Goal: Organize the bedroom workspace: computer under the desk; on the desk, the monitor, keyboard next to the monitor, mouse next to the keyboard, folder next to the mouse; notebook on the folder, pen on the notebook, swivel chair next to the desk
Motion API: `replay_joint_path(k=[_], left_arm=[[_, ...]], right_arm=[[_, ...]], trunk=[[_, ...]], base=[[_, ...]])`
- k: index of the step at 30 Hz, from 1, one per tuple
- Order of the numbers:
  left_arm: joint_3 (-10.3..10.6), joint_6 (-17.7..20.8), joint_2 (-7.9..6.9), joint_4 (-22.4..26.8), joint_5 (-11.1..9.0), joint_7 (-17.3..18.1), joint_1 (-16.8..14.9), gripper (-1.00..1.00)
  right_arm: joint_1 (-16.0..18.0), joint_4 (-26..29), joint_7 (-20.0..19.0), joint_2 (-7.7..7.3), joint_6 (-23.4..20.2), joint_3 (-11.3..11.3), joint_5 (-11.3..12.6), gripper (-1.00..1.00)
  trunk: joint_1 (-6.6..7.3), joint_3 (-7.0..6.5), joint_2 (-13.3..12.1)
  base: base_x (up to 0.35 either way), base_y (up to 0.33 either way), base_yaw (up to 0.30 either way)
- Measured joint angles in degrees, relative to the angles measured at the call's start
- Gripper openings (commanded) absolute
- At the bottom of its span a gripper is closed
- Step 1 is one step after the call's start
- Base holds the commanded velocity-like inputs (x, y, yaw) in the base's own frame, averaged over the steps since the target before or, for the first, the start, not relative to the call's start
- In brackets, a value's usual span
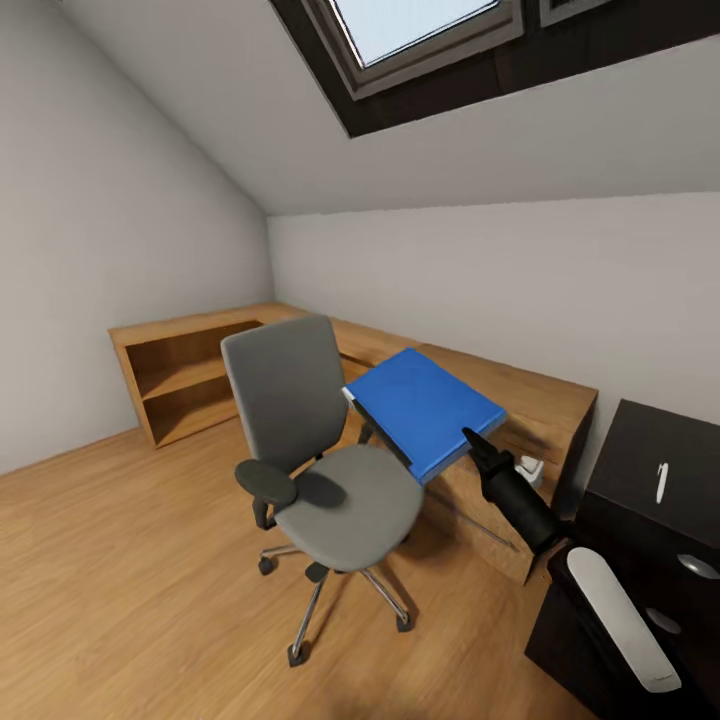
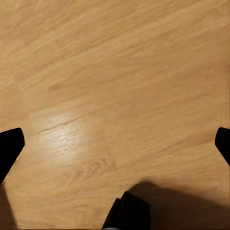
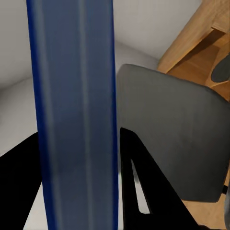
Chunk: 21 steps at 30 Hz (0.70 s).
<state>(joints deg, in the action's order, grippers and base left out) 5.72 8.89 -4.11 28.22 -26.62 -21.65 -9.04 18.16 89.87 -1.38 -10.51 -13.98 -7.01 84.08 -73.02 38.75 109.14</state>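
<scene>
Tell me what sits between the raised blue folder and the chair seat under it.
Nothing: in the head view the folder, clamped in the right hand, hangs tilted above the swivel chair with only open air between them.

Soft skylight [image 1: 415, 25] daylight, faint floor [image 2: 62, 132] glare

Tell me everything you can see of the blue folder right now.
The folder is a thin, flat, bright blue rectangle with a smooth, plastic-looking cover and a pale edge along its near left side. It is off the swivel chair, held in the air above and to the right of the seat, tilted with the far end higher. The right hand grips its near right edge. In the right wrist view its blue edge runs between the two dark fingers, shut on it. Nothing else touches it.
</scene>
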Motion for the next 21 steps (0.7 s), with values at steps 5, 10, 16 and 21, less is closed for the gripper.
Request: replay_joint_path(k=[5, 10, 16, 21], left_arm=[[0.04, -1.59, 1.7, -2.02, 3.34, 0.15, -0.01, 1.0], [0.04, -3.72, 1.94, -2.92, 3.81, 0.15, -0.02, 1.0], [-0.13, -7.25, 2.27, -5.06, 3.94, 0.11, -0.01, 1.0], [0.03, -15.92, 2.37, -11.03, 4.2, -0.04, 0.01, 1.0]], right_arm=[[-0.02, -0.02, 0.05, 0.06, 0.08, 0.77, 0.01, -1.0], [-0.02, -0.09, 0.49, 0.07, 0.09, 0.8, -0.11, -1.0], [-0.02, -0.6, 1.14, 0.14, 0.14, 1.25, -0.09, -1.0], [-0.02, -0.89, 1.14, 0.22, 0.16, 1.35, -0.03, -1.0]], trunk=[[1.1, -0.81, -2.01], [2.2, -1.59, -4.01], [3.51, -2.52, -6.42], [4.61, -3.29, -8.42]], base=[[0.0, 0.0, -0.209], [0.0, 0.0, -0.251], [0.0, 0.0, -0.256], [0.0, 0.0, -0.269]])
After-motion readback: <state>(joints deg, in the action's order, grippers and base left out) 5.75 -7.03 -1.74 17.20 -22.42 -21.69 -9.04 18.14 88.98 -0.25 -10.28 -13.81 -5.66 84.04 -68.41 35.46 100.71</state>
